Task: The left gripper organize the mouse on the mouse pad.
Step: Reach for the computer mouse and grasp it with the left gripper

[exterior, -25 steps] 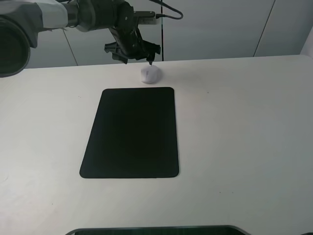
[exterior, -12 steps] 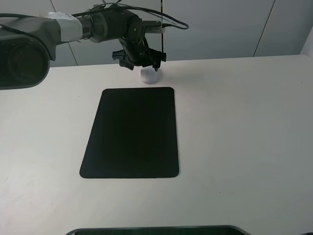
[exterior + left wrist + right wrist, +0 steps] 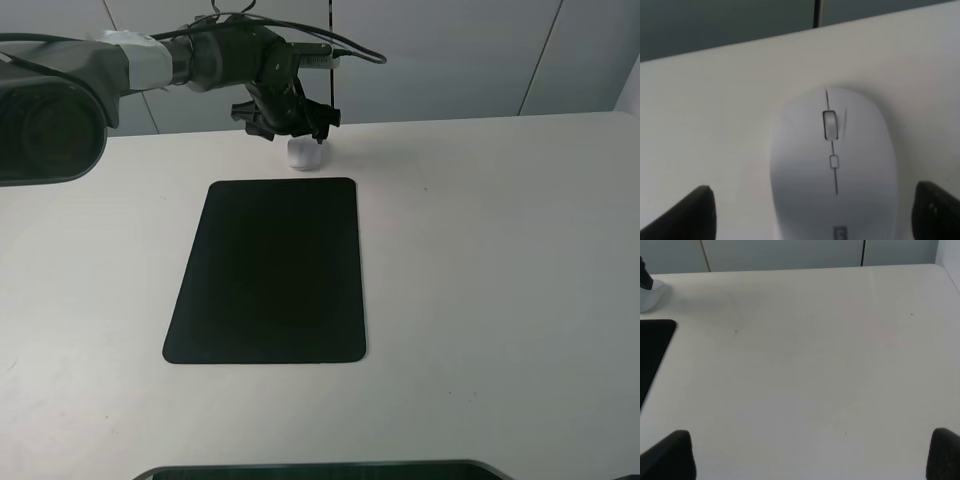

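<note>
Two fingers of the left claw stand at full spread w/ nothing gripped. In the wrist view one tip shows to each side of the mouse, w/ bare tabletop in the gaps, so no contact as far as I can tell. Mouse lies straight under the claw, between the tips. It's not on the mouse pad but just off the pad's far short edge. Its long axis runs fwd from the claw, wheel end pointing away from the wrist, i.e. across the line joining the tips, so closing should pinch the two long flanks, the narrow way. Judgement: claw looks lined up for the grasp. Next is prob. lower a touch & close, then carry or drag back toward the wrist side, where the pad lies close behind the claw. Right claw is well apart, off to the right, tips wide & holding nothing; left one is clearly the nearer.
</note>
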Controlling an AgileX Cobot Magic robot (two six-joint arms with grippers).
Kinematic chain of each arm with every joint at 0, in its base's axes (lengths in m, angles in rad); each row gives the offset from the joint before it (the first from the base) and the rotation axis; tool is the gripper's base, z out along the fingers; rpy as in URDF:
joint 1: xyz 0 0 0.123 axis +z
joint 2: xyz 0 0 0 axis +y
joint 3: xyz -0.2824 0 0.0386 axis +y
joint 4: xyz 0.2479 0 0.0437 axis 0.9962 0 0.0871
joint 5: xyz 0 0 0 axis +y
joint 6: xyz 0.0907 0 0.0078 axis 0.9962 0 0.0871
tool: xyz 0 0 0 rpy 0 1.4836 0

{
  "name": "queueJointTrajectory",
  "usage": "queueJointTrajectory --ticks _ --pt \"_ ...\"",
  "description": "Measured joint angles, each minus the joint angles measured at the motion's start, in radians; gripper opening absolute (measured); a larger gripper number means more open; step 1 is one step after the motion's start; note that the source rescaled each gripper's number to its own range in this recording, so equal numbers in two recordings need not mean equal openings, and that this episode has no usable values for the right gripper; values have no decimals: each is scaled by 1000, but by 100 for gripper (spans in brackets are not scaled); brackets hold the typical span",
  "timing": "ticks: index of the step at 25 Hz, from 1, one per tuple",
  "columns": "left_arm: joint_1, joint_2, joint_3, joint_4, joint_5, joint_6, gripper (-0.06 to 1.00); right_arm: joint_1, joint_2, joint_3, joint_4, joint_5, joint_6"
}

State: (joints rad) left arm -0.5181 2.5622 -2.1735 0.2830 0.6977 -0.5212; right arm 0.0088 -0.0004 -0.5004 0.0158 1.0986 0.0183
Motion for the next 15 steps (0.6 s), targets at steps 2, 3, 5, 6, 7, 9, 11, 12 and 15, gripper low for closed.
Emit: queueJointTrajectory --ticks 2,3,5,6,7,9,11,12,15 --pt "0 4 -1 4 -9 0 100 0 0 0 0 0 0" --pt "0 7 -1 5 -11 0 100 0 0 0 0 0 0" --pt "0 9 -1 12 -16 -2 100 0 0 0 0 0 0" --pt "0 10 -1 17 -21 -4 100 0 0 0 0 0 0" --pt "0 13 -2 19 -29 -4 100 0 0 0 0 0 0" --pt "0 18 -2 22 -31 -12 100 0 0 0 0 0 0" --pt "0 24 -2 24 -48 -17 100 0 0 0 0 0 0" --pt "0 24 -2 24 -52 -17 100 0 0 0 0 0 0" --pt "0 24 -2 29 -76 -22 100 0 0 0 0 0 0"
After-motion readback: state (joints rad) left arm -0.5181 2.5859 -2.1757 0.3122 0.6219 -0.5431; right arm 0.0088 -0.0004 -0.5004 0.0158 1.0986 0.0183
